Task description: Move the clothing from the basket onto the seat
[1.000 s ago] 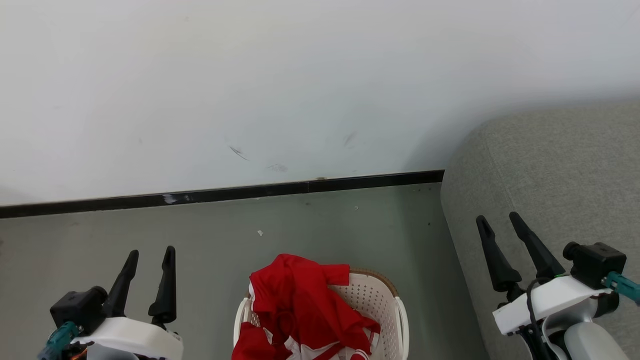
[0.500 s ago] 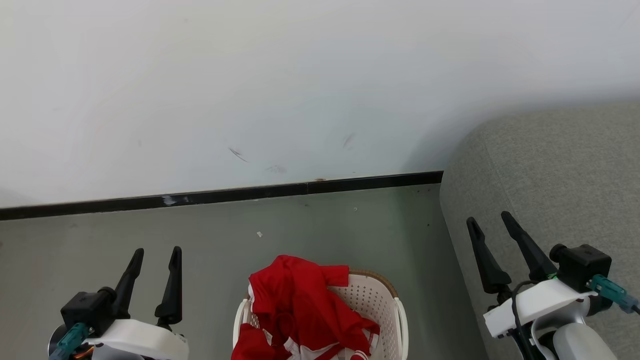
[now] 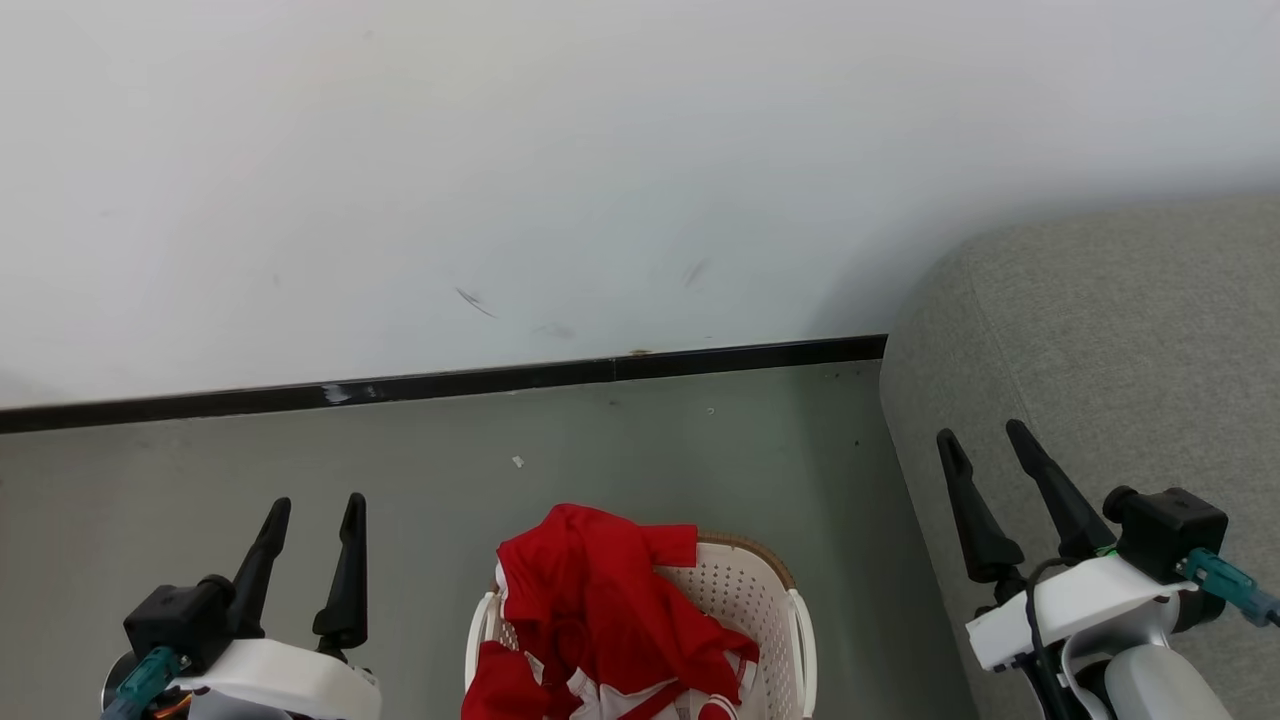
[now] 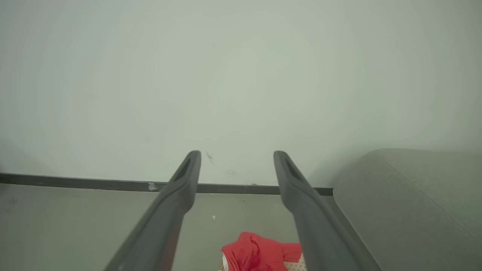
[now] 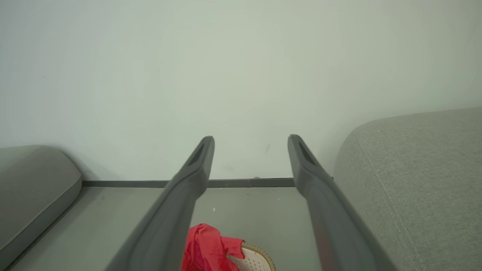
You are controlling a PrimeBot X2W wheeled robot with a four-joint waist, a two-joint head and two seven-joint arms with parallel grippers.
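A red garment with white trim [image 3: 610, 620] is heaped in the cream perforated basket [image 3: 760, 610] at the bottom middle of the head view, spilling over its left rim. The grey seat [image 3: 1120, 350] rises at the right. My left gripper [image 3: 317, 503] hangs open over the floor, left of the basket, nothing between its fingers. My right gripper [image 3: 984, 433] is open too, in front of the seat's edge. The left wrist view shows the clothing [image 4: 260, 252] low between my open fingers [image 4: 184, 180]. In the right wrist view the clothing [image 5: 207, 248] and basket rim [image 5: 260, 254] lie below.
A white wall with a dark skirting board [image 3: 450, 385] closes the back. Grey-green floor [image 3: 620, 450] lies between the wall and the basket. Another grey cushioned piece [image 5: 34, 184] sits at the far left of the right wrist view.
My left gripper has shifted slightly right and my right gripper slightly left, toward the basket. The basket and clothing have not moved. Both grippers remain open.
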